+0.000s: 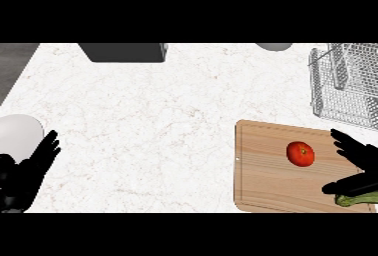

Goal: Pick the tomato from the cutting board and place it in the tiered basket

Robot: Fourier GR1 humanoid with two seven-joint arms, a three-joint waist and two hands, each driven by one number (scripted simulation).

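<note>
A red tomato lies on the wooden cutting board at the lower right of the counter. My right hand is just right of the tomato, open, fingers spread toward it with a small gap, thumb lower at the board's right edge. The wire tiered basket stands at the far right, behind the board. At the lower left my left hand rests open, fingers up.
A green vegetable peeks out under my right hand at the board's lower right corner. A white plate lies at the left edge. A dark box and a pale round object sit along the back.
</note>
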